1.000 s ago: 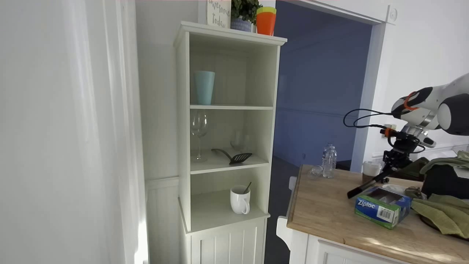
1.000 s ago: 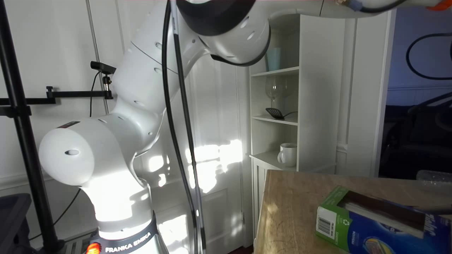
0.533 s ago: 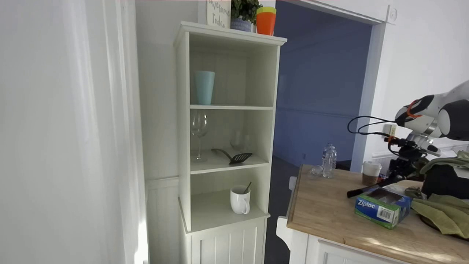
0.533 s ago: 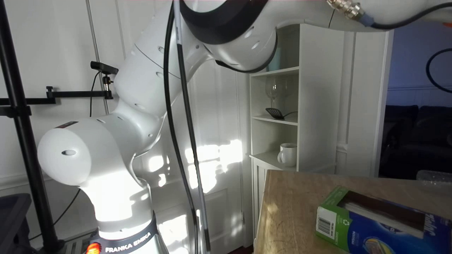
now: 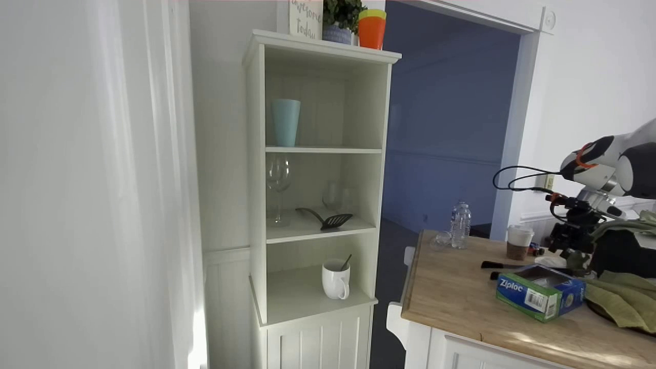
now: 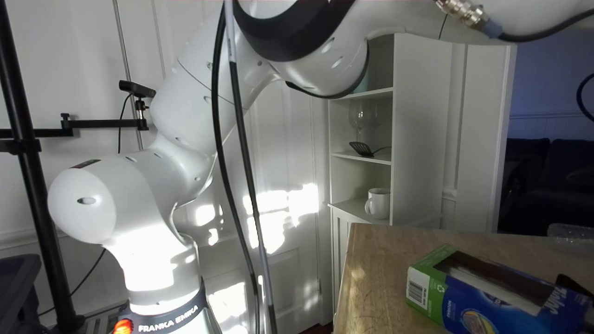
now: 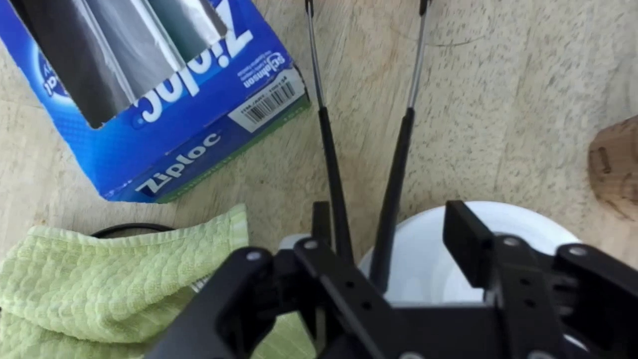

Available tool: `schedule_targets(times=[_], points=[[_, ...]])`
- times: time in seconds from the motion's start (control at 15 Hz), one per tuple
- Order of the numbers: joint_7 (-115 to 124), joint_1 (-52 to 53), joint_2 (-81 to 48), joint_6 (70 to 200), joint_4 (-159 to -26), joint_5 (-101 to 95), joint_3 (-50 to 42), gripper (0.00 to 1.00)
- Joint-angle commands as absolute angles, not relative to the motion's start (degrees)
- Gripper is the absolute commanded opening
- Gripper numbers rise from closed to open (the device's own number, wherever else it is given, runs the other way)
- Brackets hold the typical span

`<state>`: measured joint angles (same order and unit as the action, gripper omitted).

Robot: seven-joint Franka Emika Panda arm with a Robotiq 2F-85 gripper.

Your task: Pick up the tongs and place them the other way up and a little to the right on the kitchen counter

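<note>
The tongs (image 7: 331, 159) have black handles, thin metal arms and black tips. They lie spread on the wooden counter (image 5: 451, 302) beside the Ziploc box; in an exterior view their black tips (image 5: 497, 265) point away from the robot arm, and the box hides part of them. A dark end (image 6: 571, 282), apparently of the tongs, shows behind the box in an exterior view. My gripper (image 7: 391, 227) is open around the handle end, both handles between its fingers, close to one finger and apart from the opposite one. In an exterior view the gripper (image 5: 566, 251) is low over the counter.
The blue-green Ziploc box (image 5: 530, 297) stands close beside the tongs. A white round dish (image 7: 518, 214) lies under the gripper. A green towel (image 7: 119, 274) is near it. A paper cup (image 5: 518, 241) and water bottles (image 5: 460, 225) stand farther back.
The tongs were held tilted, tips down; they have come down and now lie flat and spread. The gripper has lowered, opened and moved right in an exterior view. The box has shifted slightly.
</note>
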<state>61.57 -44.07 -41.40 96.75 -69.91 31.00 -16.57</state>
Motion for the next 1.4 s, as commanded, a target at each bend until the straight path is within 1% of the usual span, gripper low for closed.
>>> schedule_targets(times=[0.0,0.07,0.13,0.33,0.67,0.93,1.2,1.27,1.33], points=[[54.41,-43.39,-36.43,97.86,-69.79,28.79,-16.72,0.93],[52.76,-42.64,-35.2,97.48,-69.58,28.12,-16.56,0.99],[51.42,-41.59,-33.98,97.09,-69.21,26.9,-16.58,1.0],[48.98,-36.68,-29.07,96.51,-70.42,23.35,-15.62,1.0],[47.17,-25.66,-21.99,96.5,-74.67,15.2,-13.35,1.0],[45.18,-17.29,-14.63,96.04,-81.78,8.25,-11.25,1.0],[38.4,-13.11,-5.32,92.0,-89.43,3.46,-9.62,1.0],[51.63,-12.04,-2.74,92.06,-91.87,3.23,-10.9,1.0],[53.0,-12.15,-0.1,90.52,-94.12,2.54,-11.07,1.0]])
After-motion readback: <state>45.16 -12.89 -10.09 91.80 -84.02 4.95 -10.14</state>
